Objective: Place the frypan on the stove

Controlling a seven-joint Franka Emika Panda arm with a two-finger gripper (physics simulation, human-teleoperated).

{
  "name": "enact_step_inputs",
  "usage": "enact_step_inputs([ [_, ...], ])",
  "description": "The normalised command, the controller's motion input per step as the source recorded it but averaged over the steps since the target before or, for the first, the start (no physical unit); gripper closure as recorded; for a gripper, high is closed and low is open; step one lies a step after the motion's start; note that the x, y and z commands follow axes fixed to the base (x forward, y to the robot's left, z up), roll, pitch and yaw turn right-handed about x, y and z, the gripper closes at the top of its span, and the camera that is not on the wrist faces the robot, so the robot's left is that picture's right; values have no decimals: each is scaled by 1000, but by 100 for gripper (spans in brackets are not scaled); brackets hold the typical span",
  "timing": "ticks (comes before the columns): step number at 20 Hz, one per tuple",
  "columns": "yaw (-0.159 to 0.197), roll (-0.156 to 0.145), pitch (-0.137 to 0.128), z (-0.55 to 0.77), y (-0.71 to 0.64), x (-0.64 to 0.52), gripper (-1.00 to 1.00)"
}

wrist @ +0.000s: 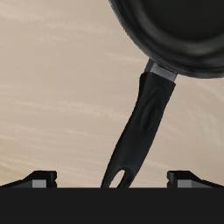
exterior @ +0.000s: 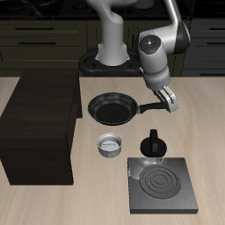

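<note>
Right now the frypan (exterior: 112,107) sits flat on the table (exterior: 206,123), about mid-table, just beside the big dark brown cabinet block (exterior: 39,127), w/ its long black handle (exterior: 151,107) running out away from the block toward the gripper (exterior: 167,103). Gripper hangs over the handle's far end, arm tilted down; in the wrist view the handle (wrist: 138,131) runs up between the two fingertips (wrist: 39,179), which stand wide apart w/ clear gap to the handle on both sides, so pincer is spread wide & has hold of nothing. Pan bowl (wrist: 175,35) shows beyond the handle in that view. Stove (exterior: 163,186) lies nearer the table's front edge, well apart from the pan, ring burner bare. Small black disc with an upright handle stands just behind the stove; small silver-grey bowl (exterior: 109,145) sits beside it, between pan & front edge
</note>
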Motion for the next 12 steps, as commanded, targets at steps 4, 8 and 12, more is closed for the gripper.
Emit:
enact_step_inputs([
  [4, -24, -22, 31, -152, -107, 57, -100],
  [8, -23, -14, 29, -165, -118, 19, -100],
  [12, -4, -20, 0, -62, -68, 7, -100],
])
